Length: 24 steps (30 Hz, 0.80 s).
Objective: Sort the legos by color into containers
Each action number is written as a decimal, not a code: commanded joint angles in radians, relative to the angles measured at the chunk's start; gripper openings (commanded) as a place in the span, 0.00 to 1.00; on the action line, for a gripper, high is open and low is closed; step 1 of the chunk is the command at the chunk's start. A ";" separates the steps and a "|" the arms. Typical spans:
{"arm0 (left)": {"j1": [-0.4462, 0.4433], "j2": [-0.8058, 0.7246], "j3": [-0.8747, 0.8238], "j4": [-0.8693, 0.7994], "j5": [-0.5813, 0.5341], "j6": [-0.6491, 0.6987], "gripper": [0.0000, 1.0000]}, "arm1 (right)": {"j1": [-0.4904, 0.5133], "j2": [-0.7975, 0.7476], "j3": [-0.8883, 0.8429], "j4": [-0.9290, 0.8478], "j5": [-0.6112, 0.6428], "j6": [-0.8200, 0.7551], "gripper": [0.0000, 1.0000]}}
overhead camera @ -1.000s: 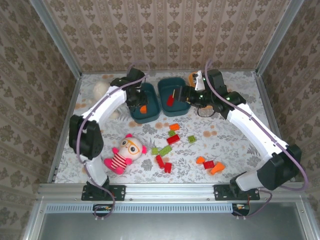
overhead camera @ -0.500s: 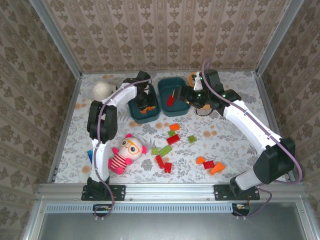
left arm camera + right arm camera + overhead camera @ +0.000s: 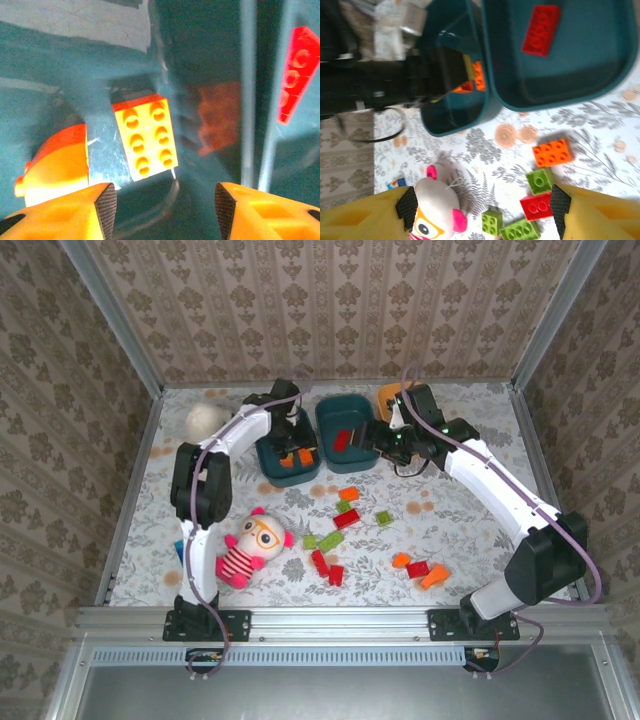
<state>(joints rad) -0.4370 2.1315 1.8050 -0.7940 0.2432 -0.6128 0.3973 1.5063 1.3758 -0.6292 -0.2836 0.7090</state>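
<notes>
hangs the left tool (image 3: 162, 206) wide open and empty over an orange brick (image 3: 145, 136) lying in the left teal bin (image 3: 45, 70). holds the right tool (image 3: 480, 212) agape, empty too, by the right teal bin (image 3: 590, 55) with one red brick (image 3: 541, 29) inside. shows loose legos (image 3: 347, 519) scattered on the counter (image 3: 470, 540).

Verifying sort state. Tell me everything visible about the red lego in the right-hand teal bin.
The red lego is a glossy plastic rectangular brick with two rows of round studs facing up. It lies flat and skewed on the floor of the right-hand teal bin, away from the walls. It is the only brick there, and only the bin floor touches it.
</notes>
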 commanded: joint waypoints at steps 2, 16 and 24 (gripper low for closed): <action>-0.009 -0.196 -0.057 0.021 -0.020 0.021 0.60 | 0.004 -0.032 0.024 -0.270 0.154 0.085 0.65; -0.404 -0.629 -0.591 0.211 0.009 0.239 0.66 | 0.043 -0.365 -0.513 -0.446 0.139 0.944 0.61; -0.507 -0.688 -0.720 0.244 -0.004 0.204 0.66 | 0.140 -0.413 -0.633 -0.401 0.152 1.203 0.71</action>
<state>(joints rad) -0.9363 1.5002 1.0935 -0.5880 0.2489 -0.4217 0.5194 1.1095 0.7898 -1.0435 -0.1127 1.7405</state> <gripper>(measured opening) 0.657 0.702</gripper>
